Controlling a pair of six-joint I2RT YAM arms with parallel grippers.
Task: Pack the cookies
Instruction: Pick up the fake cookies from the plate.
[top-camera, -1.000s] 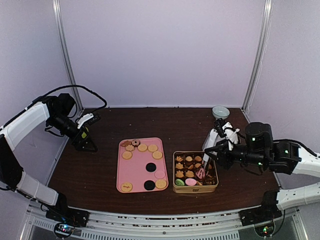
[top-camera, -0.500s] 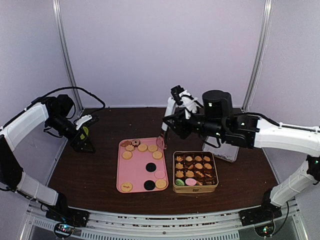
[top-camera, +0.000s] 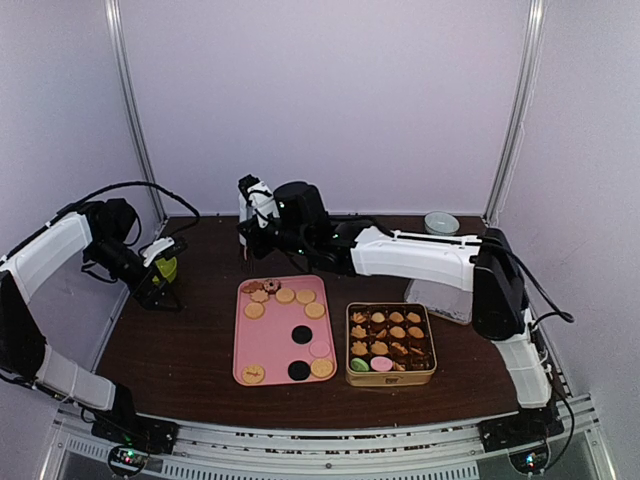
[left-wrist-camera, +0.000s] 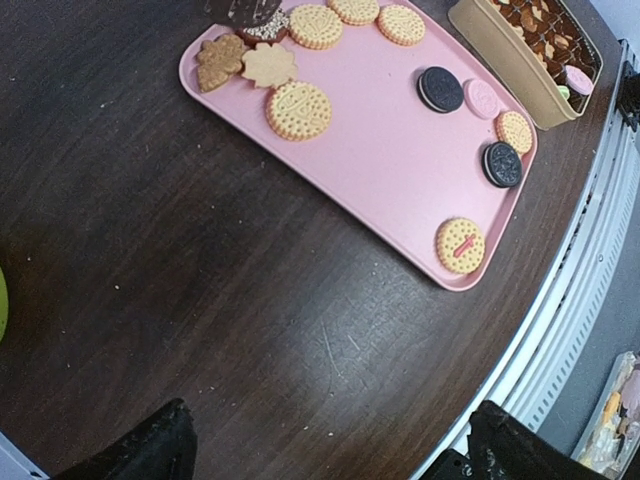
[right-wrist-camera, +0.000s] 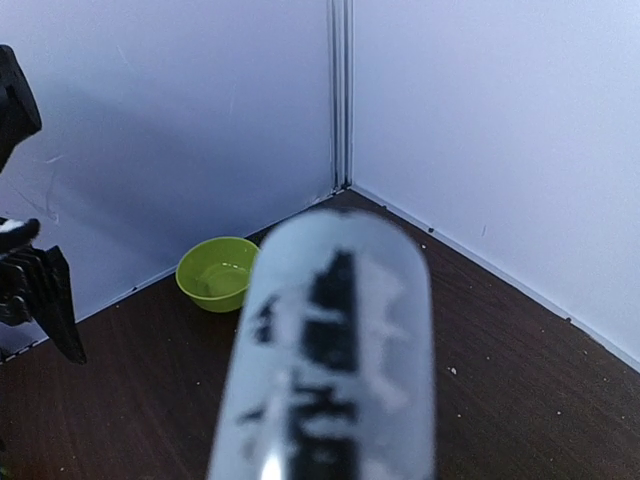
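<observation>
1. The cookies (left-wrist-camera: 298, 110) are lying in two places: some are spread over the pink tray (top-camera: 272, 345), and the others are packed in rows inside the tan tin (top-camera: 390, 379) just to the tray's right.
2. On the tray, tan rounds, a leaf shape and a flower shape are crowding the far edge. Two black discs, a pink one and two more tan ones are sitting toward the right side and near end.
3. In the tin, a green cookie and a pink one are lying along the near edge, and tan ones are filling most of the rest.
4. The right arm is reaching across to the far left of the table (top-camera: 200, 340), with the right gripper (top-camera: 250, 240) hanging above the tray's far-left corner.
5. In the right wrist view a blurred silver-and-black shape (right-wrist-camera: 325, 350) is filling the middle and hiding the fingers — I cannot tell whether they are apart or clamped.
6. A dark tip (left-wrist-camera: 245, 10) is showing at the top edge of the left wrist view, over a sprinkled cookie at the tray's far corner.
7. The left gripper (left-wrist-camera: 330, 448) is hovering over bare table left of the tray, with its fingers spread wide and nothing between them.
8. A green bowl (right-wrist-camera: 216, 272) is sitting just beside the left gripper, and a pale bowl (top-camera: 441, 222) is sitting at the far right corner.
</observation>
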